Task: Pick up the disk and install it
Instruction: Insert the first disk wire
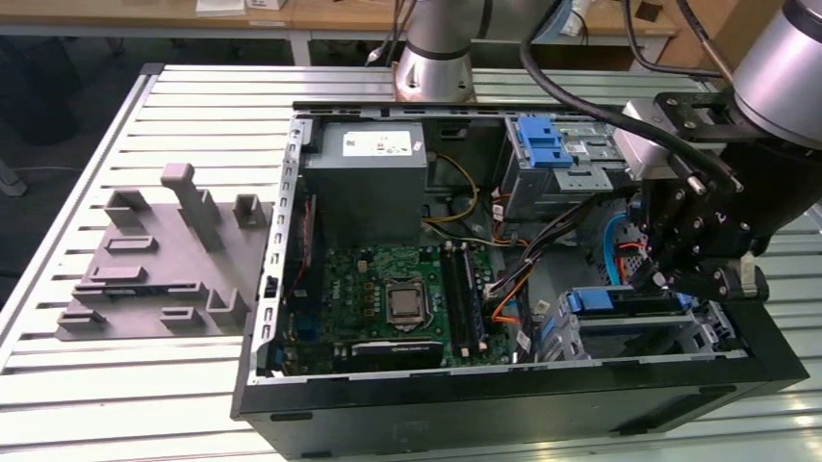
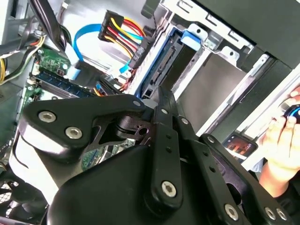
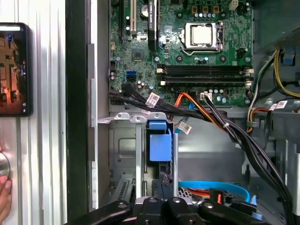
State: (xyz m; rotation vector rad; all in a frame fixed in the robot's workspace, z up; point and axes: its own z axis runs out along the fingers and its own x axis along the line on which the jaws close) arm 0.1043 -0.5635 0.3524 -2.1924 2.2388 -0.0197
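The disk [image 1: 626, 300] is found sitting on edge in the lower drive bay [image 1: 649, 337] of the open computer case [image 1: 514, 404]. In the exterior view that's at roughly 3 o'clock from the motherboard [image 1: 385, 298] and 4 o'clock from the grey power supply box [image 1: 372, 159]. Its blue carrier bracket is seen in both wrist views, with the connector edge facing the loose cables [image 2: 117, 28].

The gripper [image 1: 668, 274] is parked right on top of it. In the second wrist view the fingers [image 2: 165, 122] look pressed together with nothing caught between them, tips at or just beside the edge of the disk [image 2: 159, 65]. Whether contact is actually made can't be told for sure.

So the pickup part looks done, and the install step is judged to be in hand: the disk is in its slot and probably being pushed home rather than carried. How deep it's seated can't be made out.

For whatever seating is left, a straight push along the bay rails would be called for, tips kept square on the bracket so nothing gets cocked sideways. The cables would need to be kept from being pinched.

A person's hand [image 2: 281, 145] is spotted beyond the case wall, well apart from the gripper.
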